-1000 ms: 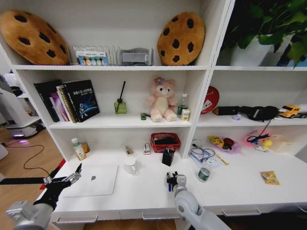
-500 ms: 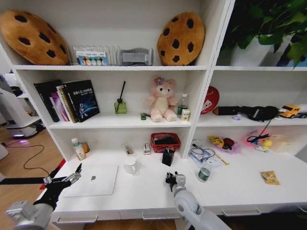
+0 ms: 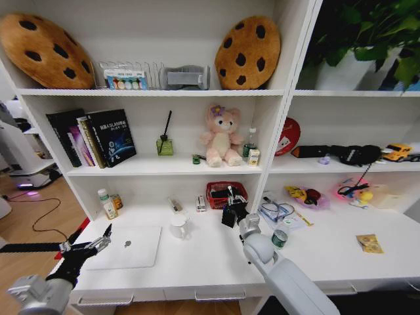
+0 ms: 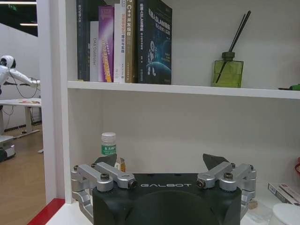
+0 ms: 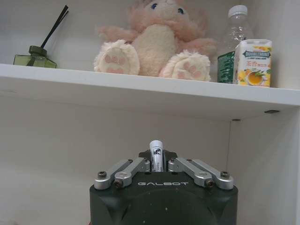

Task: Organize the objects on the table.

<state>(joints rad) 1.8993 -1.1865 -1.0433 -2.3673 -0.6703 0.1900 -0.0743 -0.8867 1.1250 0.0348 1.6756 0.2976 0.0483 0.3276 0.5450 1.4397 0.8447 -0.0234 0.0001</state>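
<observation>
My right gripper (image 3: 233,199) is raised just above the black pen holder (image 3: 229,216), in front of the red mesh basket. In the right wrist view it (image 5: 156,164) is shut on a pen (image 5: 156,153) whose white end sticks up between the fingers. The silver laptop (image 3: 130,246) lies shut at the left of the white table (image 3: 197,262). My left gripper (image 3: 98,245) hovers open by the laptop's left edge, holding nothing; the left wrist view shows it (image 4: 161,165) facing the shelving. A small green toy car (image 3: 195,159) sits on the shelf beside the pink plush toy (image 3: 221,136).
A white mug (image 3: 178,226) stands left of the pen holder and a water bottle (image 3: 280,234) to its right. The red mesh basket (image 3: 226,194) sits against the back. Cables (image 3: 275,211) and small toys (image 3: 305,195) lie on the right half. Small bottles (image 3: 105,204) stand at the far left.
My right gripper has risen from the table's front edge and moved back to just above the pen holder, the pen still in it. The left arm has not moved.
</observation>
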